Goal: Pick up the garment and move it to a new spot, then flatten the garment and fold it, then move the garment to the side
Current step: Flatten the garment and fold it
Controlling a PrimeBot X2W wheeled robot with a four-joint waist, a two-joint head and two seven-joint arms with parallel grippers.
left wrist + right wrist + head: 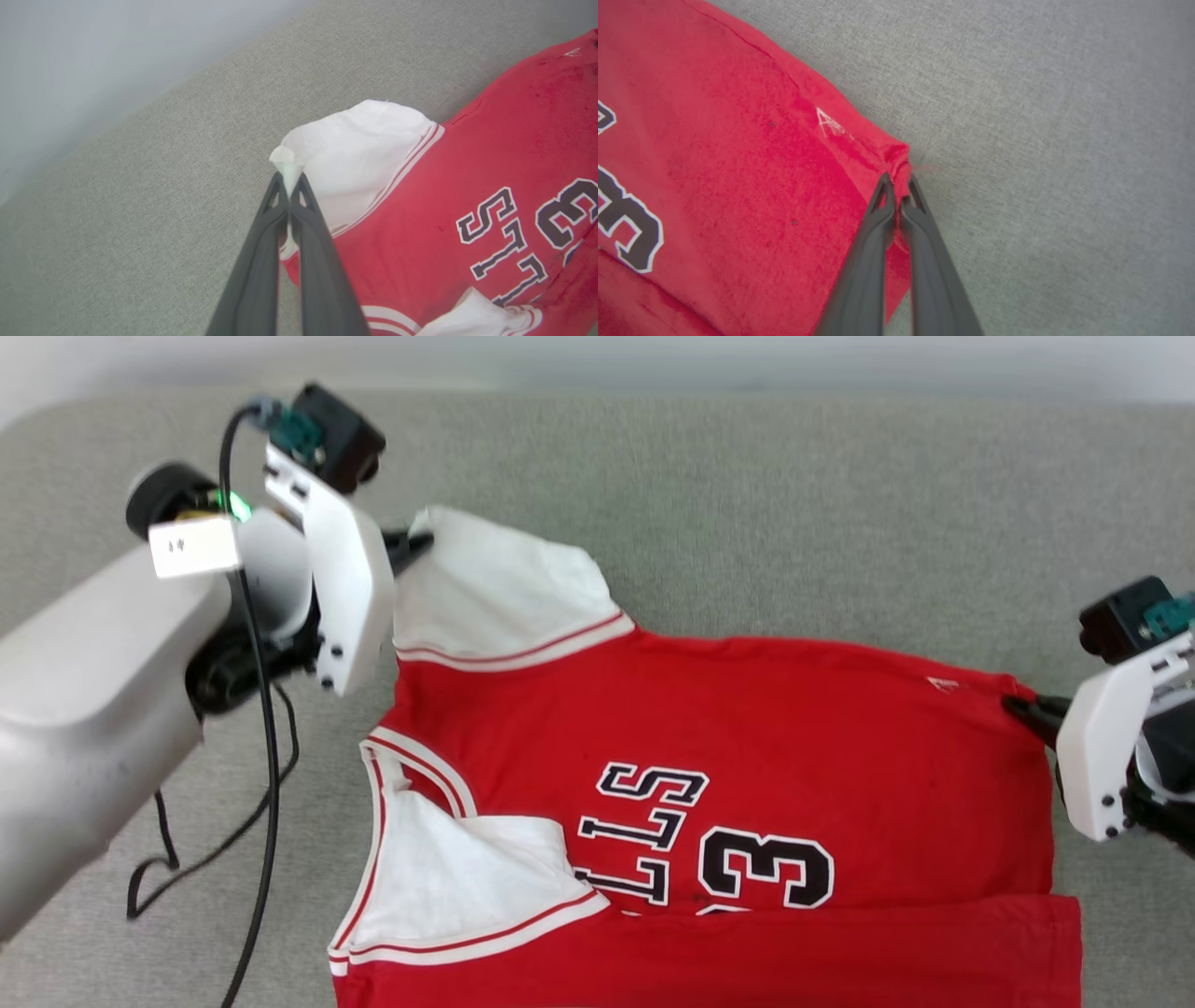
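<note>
Two closed grips on the garment (747,709), spread between them — left gripper (289,184) pinching a white sleeve tip (285,161), right gripper (899,184) a red corner (896,156); folding apparently begun, side move remaining.

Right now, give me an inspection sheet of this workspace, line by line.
Surface: grey woven fabric surface, under everything.
Job's things: garment lies spread out, print up, its near edge folded over the lettering.
Clutter: nothing seen.
Grippers: left gripper, fingers shut on the tip of the far white sleeve; right gripper, fingers shut on a red corner of the garment.
Cables: black cable runs past the left gripper and loops on the surface.
Surroundings: pale wall behind the surface.
</note>
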